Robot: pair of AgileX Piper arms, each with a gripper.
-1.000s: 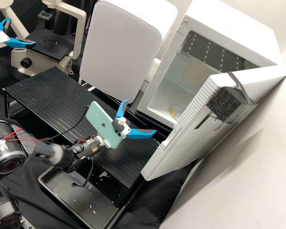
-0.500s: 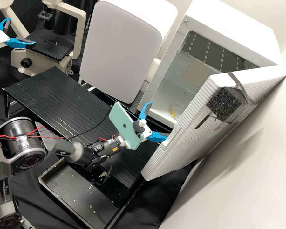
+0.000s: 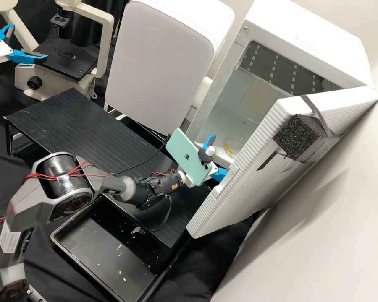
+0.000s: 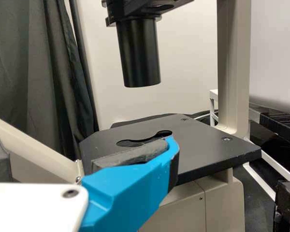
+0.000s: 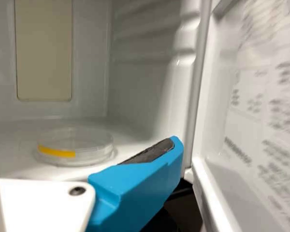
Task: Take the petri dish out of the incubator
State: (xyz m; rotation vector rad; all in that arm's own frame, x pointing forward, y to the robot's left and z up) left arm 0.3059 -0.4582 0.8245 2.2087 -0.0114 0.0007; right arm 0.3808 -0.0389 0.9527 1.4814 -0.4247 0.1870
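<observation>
We judge only the opening done: the incubator's [image 3: 304,44] door [image 3: 250,191] stands open and our right gripper [image 3: 221,153] is at its mouth, jaws spread; gripping and taking out remain. Our left gripper [image 3: 29,41], well outside it, is spread too. The dish [image 5: 75,146] (contents unclear to us) sits on the incubator's floor.

You are viewing the right arm [image 3: 124,191] in the high view: its elbow joint [image 3: 63,176] is forming a bend, and its wrist [image 3: 166,182] is carrying the right gripper [image 3: 218,161], whose blue fingers are standing apart. You are seeing the left gripper [image 3: 29,41] near that view's edge; its fingers are also standing apart.
</observation>
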